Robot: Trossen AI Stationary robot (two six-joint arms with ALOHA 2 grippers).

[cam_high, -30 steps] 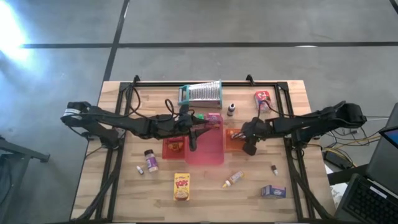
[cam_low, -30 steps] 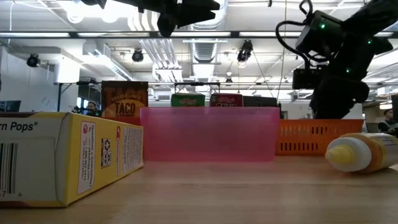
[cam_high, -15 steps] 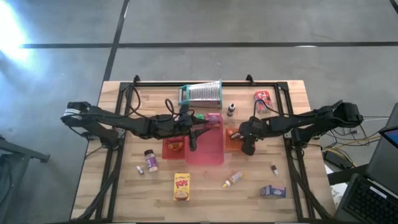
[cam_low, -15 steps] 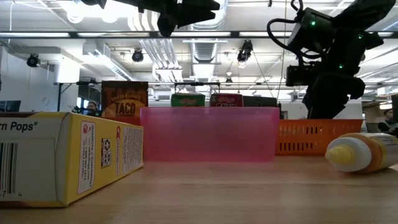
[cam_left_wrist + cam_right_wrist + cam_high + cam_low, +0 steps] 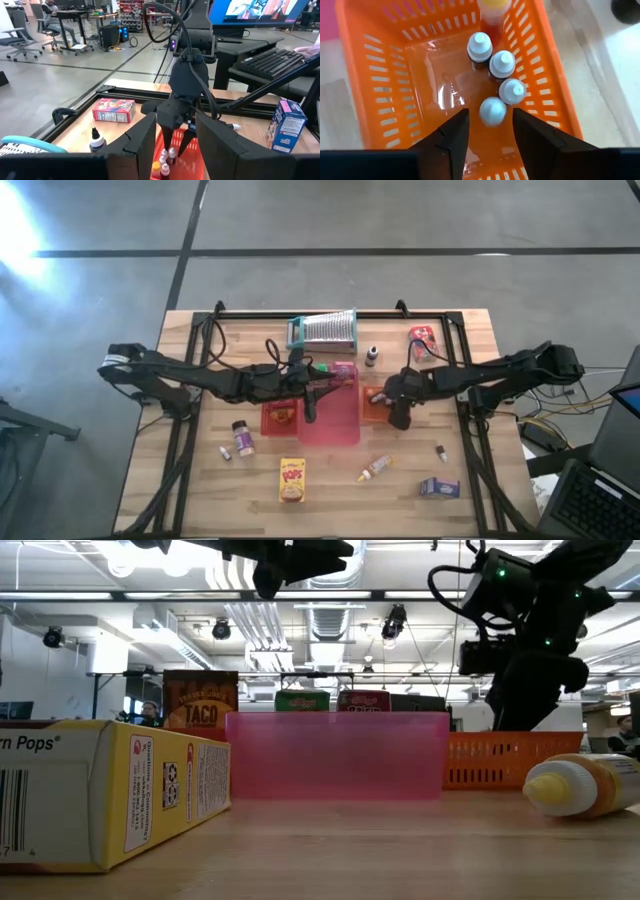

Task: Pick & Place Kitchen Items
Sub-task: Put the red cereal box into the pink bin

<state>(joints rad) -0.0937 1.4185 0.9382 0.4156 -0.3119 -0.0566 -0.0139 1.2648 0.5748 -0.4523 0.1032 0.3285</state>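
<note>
My right gripper [image 5: 490, 116] points steeply down into the orange basket [image 5: 385, 75], open. A small white-capped bottle [image 5: 493, 109], blurred, shows between its fingertips with a gap on either side. Three more white-capped bottles [image 5: 501, 64] and a yellow-capped one [image 5: 493, 6] stand in the basket. In the high view this gripper [image 5: 393, 408] is over the basket [image 5: 372, 412]. My left gripper [image 5: 318, 380] hovers level above the pink bin [image 5: 330, 420], open, nothing between its fingers [image 5: 145, 137].
On the table lie a yellow Pops box [image 5: 291, 479], a spice jar [image 5: 242, 438], a yellow bottle on its side [image 5: 375, 468], a blue-purple box [image 5: 438, 488], a red box [image 5: 424, 338] and a dark bottle [image 5: 371, 356]. A ribbed metal piece [image 5: 322, 330] stands at the far edge.
My right gripper has edged a little toward the table's left over the orange basket, as the low view shows. My left arm has kept still.
</note>
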